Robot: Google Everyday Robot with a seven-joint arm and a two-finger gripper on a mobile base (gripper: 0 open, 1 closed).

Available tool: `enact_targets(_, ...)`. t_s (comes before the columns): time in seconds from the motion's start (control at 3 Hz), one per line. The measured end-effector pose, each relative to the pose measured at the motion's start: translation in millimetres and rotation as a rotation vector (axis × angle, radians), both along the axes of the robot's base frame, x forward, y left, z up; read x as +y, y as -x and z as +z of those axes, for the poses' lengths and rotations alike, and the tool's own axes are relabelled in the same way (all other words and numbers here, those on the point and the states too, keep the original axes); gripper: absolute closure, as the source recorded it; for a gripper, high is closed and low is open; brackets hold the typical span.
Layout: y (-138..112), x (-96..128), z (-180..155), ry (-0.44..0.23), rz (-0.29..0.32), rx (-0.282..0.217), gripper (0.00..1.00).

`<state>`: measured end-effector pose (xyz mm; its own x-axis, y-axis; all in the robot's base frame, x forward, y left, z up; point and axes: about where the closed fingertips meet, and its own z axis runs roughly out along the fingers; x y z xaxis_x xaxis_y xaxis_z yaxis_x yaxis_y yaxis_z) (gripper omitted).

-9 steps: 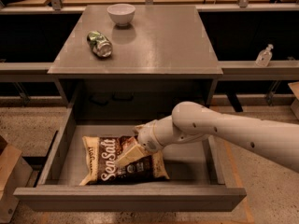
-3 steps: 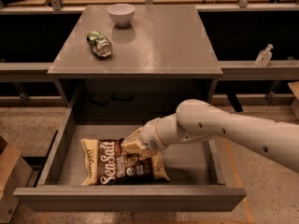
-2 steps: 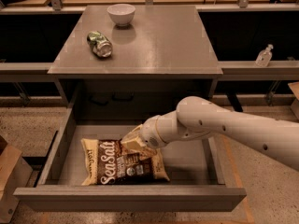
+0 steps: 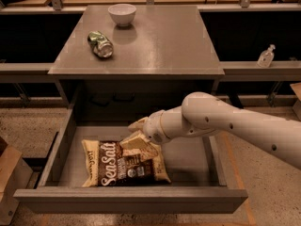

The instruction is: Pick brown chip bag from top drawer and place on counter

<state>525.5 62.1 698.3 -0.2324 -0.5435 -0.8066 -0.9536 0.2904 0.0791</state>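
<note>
The brown chip bag (image 4: 123, 166) lies flat on the floor of the open top drawer (image 4: 188, 161), left of its middle, with the "Sea Salt" script facing up. My gripper (image 4: 134, 133) reaches in from the right and sits low over the bag's upper right edge. Its two cream fingers (image 4: 135, 141) stand apart, open, and the lower one hovers above the bag. The counter (image 4: 160, 41) is the grey top of the cabinet above the drawer.
A white bowl (image 4: 122, 14) stands at the back of the counter, and a crushed green can (image 4: 100, 44) lies at its left. A clear bottle (image 4: 265, 56) stands on a ledge at the right. A cardboard box (image 4: 8, 182) sits on the floor at the left.
My gripper has risen a little above the bag's top right part. The bag has not moved.
</note>
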Motion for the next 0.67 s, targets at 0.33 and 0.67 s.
enact_targets(0.33,-1.6,-4.0,4.1,0.001,-0.005,-0.009,0.00)
enact_targets(0.67,6.6,-4.7,-9.2,0.036,0.005,0.017,0.00)
